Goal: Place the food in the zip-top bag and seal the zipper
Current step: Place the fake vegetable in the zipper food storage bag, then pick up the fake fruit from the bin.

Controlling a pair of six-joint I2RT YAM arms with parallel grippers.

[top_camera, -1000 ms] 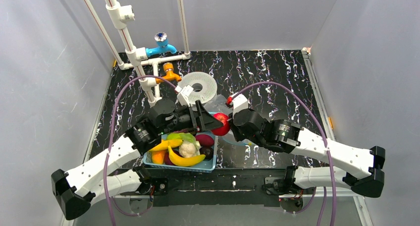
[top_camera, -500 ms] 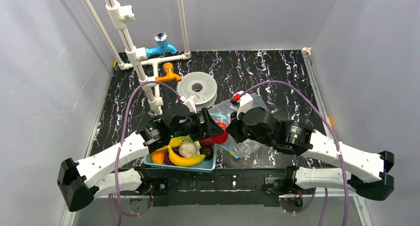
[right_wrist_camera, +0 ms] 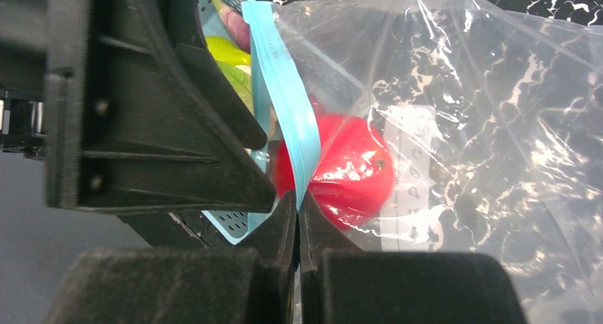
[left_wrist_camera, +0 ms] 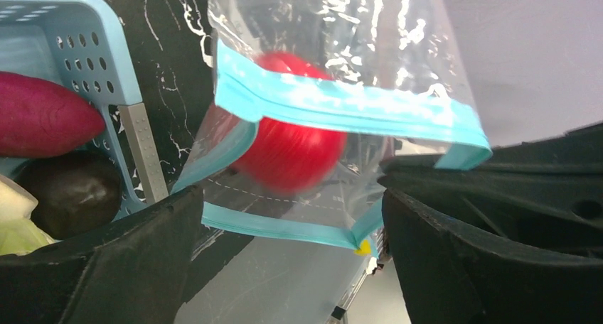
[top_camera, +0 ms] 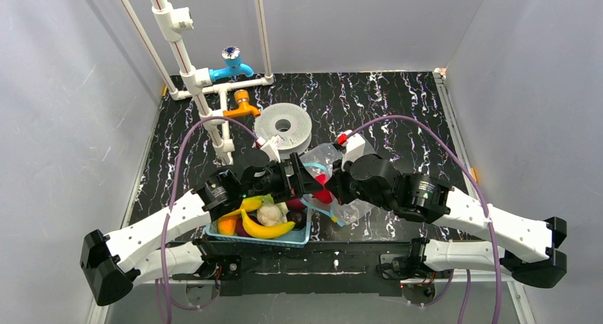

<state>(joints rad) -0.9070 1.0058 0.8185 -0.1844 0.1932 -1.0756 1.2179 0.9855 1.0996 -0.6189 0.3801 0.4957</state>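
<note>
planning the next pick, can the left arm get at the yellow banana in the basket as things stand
Probably yes: the banana lies uncovered on top of the pile in the basket, and the left gripper stands open just beyond the basket.
</note>
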